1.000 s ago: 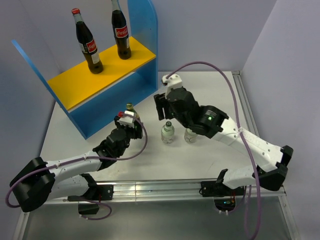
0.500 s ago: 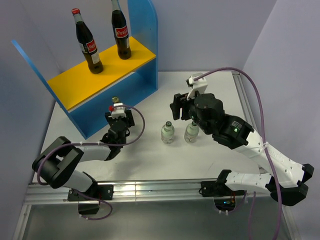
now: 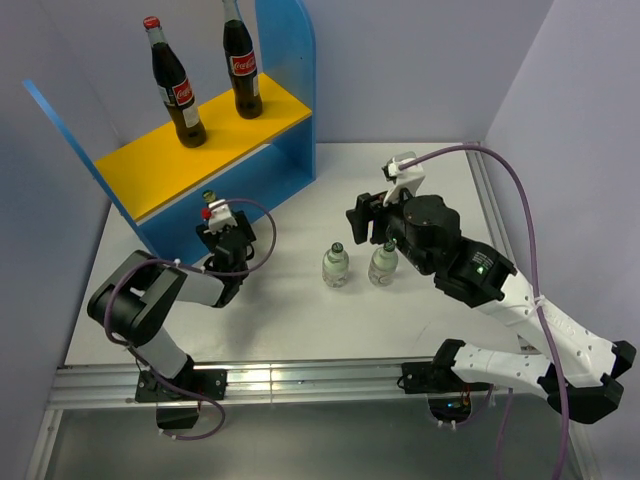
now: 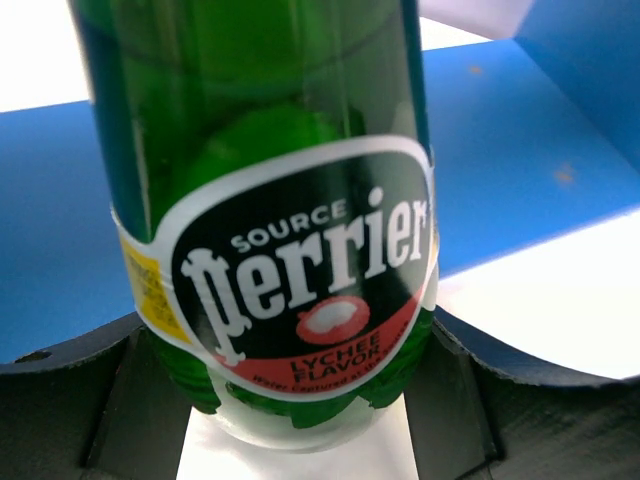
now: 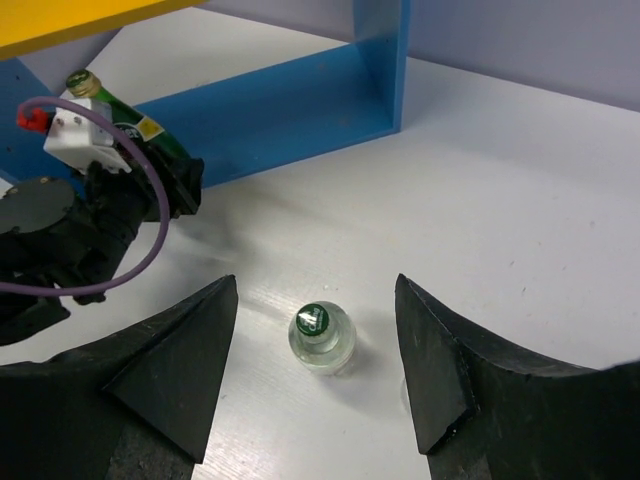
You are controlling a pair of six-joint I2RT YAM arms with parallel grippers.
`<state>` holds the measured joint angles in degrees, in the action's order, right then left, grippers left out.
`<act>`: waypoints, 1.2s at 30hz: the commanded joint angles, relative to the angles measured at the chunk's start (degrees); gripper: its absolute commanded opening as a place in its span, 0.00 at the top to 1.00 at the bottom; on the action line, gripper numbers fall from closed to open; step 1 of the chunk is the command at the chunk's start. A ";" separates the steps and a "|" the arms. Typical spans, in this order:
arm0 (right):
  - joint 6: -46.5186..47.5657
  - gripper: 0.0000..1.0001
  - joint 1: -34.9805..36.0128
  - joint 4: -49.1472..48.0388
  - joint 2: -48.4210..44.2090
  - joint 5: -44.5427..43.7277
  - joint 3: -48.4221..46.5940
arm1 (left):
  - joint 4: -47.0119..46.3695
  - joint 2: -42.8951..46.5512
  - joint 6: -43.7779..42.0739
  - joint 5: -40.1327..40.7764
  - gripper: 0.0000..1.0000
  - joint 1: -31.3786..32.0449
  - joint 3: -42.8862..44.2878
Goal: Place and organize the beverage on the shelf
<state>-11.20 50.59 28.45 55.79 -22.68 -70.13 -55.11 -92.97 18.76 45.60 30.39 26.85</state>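
1. Two cola bottles (image 3: pixel 172 80) stand on the shelf (image 3: pixel 150 160).
2. Left gripper (image 3: pixel 218 222) clasps the green bottle (image 4: pixel 290 250) beside the shelf's blue front.
3. Right gripper (image 5: pixel 314 290) hangs open, empty, over the clear bottles (image 3: pixel 336 265) on the table (image 3: pixel 420 180).

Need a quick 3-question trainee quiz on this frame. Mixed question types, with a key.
1. True or false: both cola bottles stand on the yellow top board of the shelf.
2. Which bottle does the left gripper hold? A) a clear one B) the green Perrier bottle C) a cola one
3. Fill in: ___ small clear bottles stand on the white table.

Key: 1 true. 2 B. 3 two; the right gripper hangs open above one of them.
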 commanded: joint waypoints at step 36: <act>0.92 0.28 -0.67 -9.11 -7.45 7.12 6.32 | 1.23 -23.21 0.40 -0.25 1.00 -2.09 35.36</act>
<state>-10.61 50.24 22.24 49.82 -16.05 -64.05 -48.34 -116.14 22.09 48.23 28.05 55.68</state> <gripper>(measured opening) 0.714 0.743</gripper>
